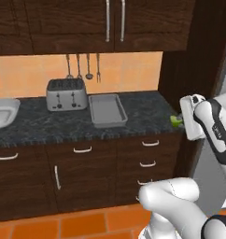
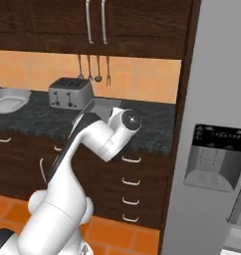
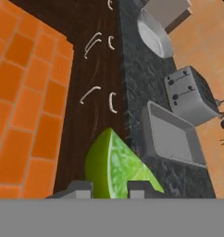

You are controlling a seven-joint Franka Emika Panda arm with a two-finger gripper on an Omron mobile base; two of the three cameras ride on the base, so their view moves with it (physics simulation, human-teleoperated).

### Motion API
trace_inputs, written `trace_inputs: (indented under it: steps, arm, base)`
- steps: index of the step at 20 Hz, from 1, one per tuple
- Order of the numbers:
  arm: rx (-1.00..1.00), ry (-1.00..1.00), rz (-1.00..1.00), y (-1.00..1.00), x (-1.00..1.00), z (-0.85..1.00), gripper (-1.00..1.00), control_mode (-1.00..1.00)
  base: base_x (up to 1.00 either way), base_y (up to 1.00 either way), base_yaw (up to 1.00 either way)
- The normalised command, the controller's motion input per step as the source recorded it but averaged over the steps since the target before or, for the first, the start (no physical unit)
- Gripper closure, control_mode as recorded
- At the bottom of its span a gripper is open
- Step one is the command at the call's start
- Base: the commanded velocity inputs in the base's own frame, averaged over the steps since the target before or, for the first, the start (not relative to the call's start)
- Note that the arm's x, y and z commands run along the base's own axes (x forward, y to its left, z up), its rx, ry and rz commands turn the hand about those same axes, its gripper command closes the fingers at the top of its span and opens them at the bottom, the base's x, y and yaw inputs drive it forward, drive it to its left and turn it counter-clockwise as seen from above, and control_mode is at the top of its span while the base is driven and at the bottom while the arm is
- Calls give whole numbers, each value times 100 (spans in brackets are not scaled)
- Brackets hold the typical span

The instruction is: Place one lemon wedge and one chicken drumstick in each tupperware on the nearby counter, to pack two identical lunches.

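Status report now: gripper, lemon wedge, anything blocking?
Gripper shut on yellow-green lemon wedge. Rectangular tupperware empty on counter. Toaster beside it, path open.

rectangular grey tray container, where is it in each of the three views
Left base view: the rectangular pale grey tray-like tupperware sits centre, on the dark speckled stone counter, right of the silver two-slot toaster.
Right base view: mostly hidden by the arm; a grey strip shows right of the toaster.
Hand view: right of centre, just below the toaster.
Shared landmark: the toaster.
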Motion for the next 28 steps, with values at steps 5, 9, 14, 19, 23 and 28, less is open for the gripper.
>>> trace_inputs:
  steps: [5,9,14,19,23,28]
  arm:
    - [0,0,0,0,0,0,100,100]
    - [0,0,0,0,0,0,100,100]
    - [0,0,0,0,0,0,100,100]
    - [0,0,0,0,0,0,100,100]
    - [0,0,0,0,0,0,100,100]
    - [0,0,0,0,0,0,100,100]
  base:
    - [97,100,-7]
    - [19,100,-1]
    - [11,100,-2]
    - [68,100,-7]
    - [85,100,-10]
    - [70,100,-11]
